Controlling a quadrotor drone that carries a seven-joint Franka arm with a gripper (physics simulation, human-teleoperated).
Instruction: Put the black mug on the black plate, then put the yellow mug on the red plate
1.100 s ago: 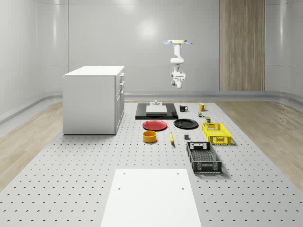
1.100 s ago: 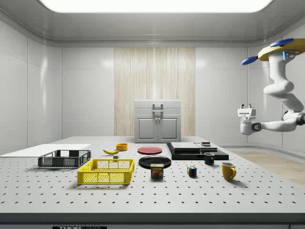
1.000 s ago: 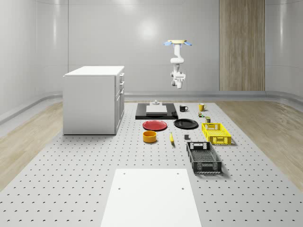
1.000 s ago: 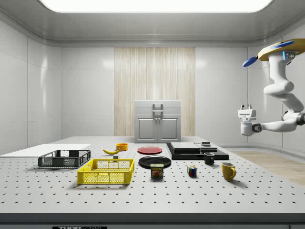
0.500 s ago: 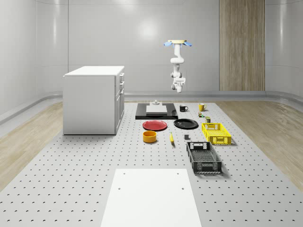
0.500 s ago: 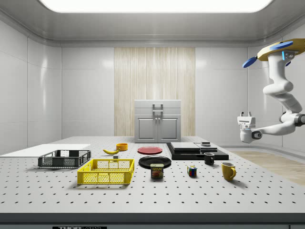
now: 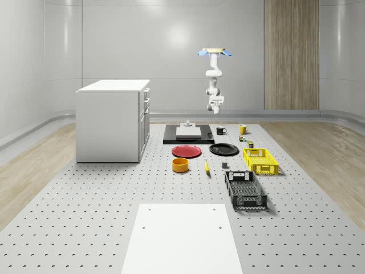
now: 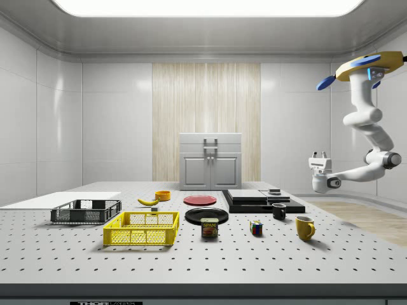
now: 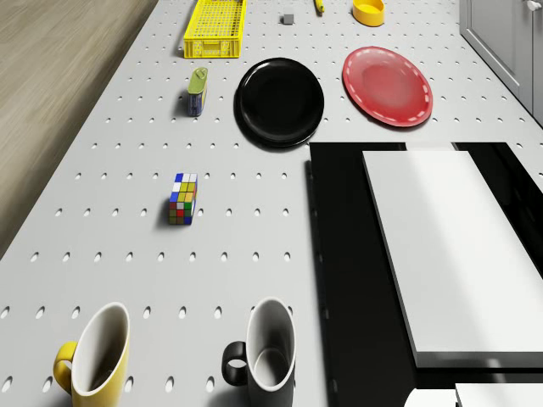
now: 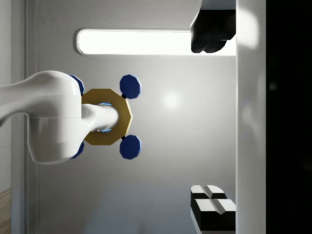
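Whole-scene view: a pale, glossy-walled room with one wood-panelled strip and wood flooring around a long grey perforated table (image 7: 85, 228). A white cabinet (image 7: 113, 120) stands on the table at this view's left, and a white sheet (image 7: 182, 237) lies at the near end. The drone (image 7: 214, 52) hovers high over the far end, its arm hanging down to the tool (image 7: 215, 110), which sits lower than it did a second ago. Below it, the black mug (image 7: 220, 131) and the yellow mug (image 7: 242, 129) stand on the bare table, apart from the red plate (image 7: 187, 151) and the black plate (image 7: 223, 149), which lie side by side.

Side view: a ceiling light panel glows overhead. A tin (image 8: 210, 227) near the black plate shows yellow lettering that reads SPAM. The drone has shifted towards this view's left, and the tool (image 8: 318, 156) points upward, well above the mugs.

Drone view: both mugs stand upright, the black mug (image 9: 267, 356) just beside a black slab (image 9: 339, 254) and the yellow mug (image 9: 97, 360) next to it. A colour cube (image 9: 182, 199) lies between the mugs and the plates.

Wrist view: the tool (image 10: 212, 122) is spread wide and holds nothing, facing the drone's underside.
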